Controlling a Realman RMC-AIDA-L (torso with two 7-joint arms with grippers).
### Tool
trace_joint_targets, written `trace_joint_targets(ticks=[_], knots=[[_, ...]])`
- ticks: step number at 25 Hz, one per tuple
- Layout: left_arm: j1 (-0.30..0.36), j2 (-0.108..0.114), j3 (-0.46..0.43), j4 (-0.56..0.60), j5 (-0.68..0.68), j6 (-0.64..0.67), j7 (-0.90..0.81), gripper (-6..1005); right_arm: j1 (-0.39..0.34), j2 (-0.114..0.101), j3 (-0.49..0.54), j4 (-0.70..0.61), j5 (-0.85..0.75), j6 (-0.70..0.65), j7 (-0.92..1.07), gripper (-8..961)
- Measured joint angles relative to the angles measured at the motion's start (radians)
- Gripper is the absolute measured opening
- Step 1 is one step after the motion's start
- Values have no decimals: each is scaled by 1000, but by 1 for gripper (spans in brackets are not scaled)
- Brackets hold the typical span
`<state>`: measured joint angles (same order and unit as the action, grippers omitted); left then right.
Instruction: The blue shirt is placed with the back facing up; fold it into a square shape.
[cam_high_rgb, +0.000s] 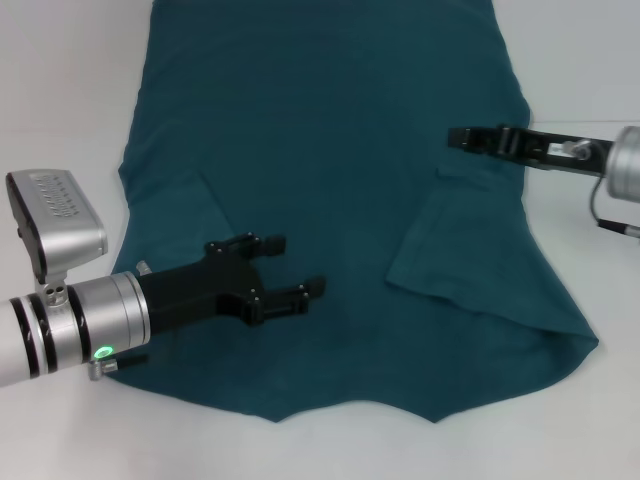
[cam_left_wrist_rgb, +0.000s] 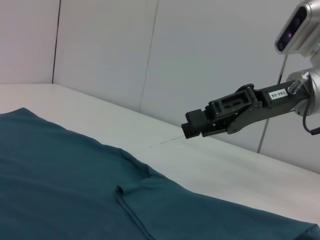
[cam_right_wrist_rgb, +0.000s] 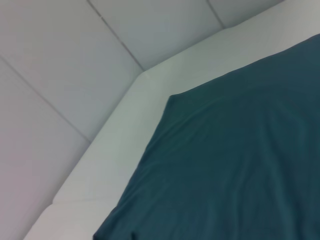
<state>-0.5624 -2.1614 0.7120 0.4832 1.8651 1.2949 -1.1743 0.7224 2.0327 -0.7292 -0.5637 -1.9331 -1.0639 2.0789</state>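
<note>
We see the blue shirt (cam_high_rgb: 320, 180) spread flat on the white table (cam_high_rgb: 60, 100), plain side up, both sleeves folded inward. L gripper (cam_high_rgb: 290, 268) hovers over the shirt's near-left part, fingers spread apart, holding nothing. R gripper (cam_high_rgb: 462, 138) sits at the shirt's right edge; it's partly open and opening, w/ no cloth in it.

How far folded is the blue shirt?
Partly: the blue shirt lies mostly spread, both sleeves already folded inward over its body.
</note>
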Motion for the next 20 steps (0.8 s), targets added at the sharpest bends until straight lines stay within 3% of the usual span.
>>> trace_joint_targets(ticks=[9, 15, 20], knots=[[-1, 0, 0, 3, 0, 0, -11, 847, -44, -26, 13, -4, 6, 4, 16, 661], [22, -2, 0, 66, 0, 13, -76, 847, -64, -25, 33, -5, 9, -41, -21, 792], [47, -2, -1, 114, 0, 26, -140, 847, -87, -9, 43, -1, 47, -97, -111, 890]])
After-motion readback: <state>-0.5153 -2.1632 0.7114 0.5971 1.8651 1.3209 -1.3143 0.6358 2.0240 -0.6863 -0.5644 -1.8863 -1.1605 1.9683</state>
